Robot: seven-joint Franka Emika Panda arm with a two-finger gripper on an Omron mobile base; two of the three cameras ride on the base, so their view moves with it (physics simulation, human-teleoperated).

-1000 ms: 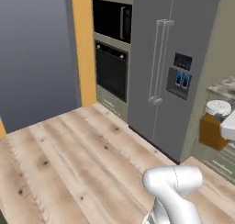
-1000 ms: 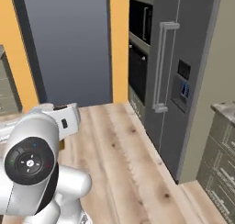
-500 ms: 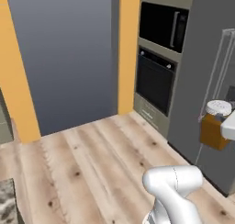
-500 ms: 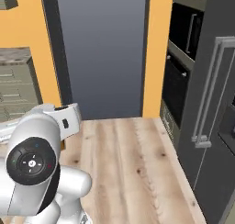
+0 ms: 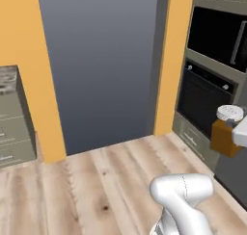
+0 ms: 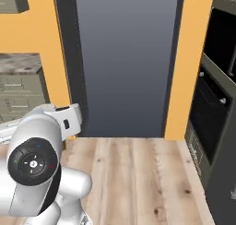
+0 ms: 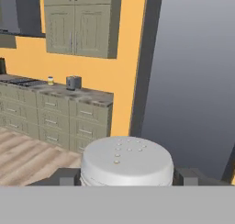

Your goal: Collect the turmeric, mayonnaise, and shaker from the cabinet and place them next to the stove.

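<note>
My gripper (image 7: 127,176) is shut on the turmeric, and the jar's white lid (image 7: 126,159) sits between the dark fingertips (image 7: 68,177). In the left base view the amber-brown turmeric jar (image 5: 225,135) hangs at the right edge, in front of the oven. Far off in the hand view, the small pale yellow mayonnaise jar (image 7: 50,81) with its blue lid stands on a counter. The dark stove (image 7: 17,81) lies at that counter's left end. The shaker and the open-shelf cabinet are out of view.
A wide grey doorway (image 5: 101,65) between orange walls lies straight ahead over wood floor (image 5: 106,181). A built-in black oven (image 5: 205,97) stands on the right. Grey-beige drawers (image 6: 20,90) stand on the left. A dark boxy appliance (image 7: 73,82) sits on the far counter under closed wall cupboards (image 7: 78,21).
The whole picture has swung: the base has turned left, so the fridge has slid out on the right and the doorway is now centred. The jar stays in my grip.
</note>
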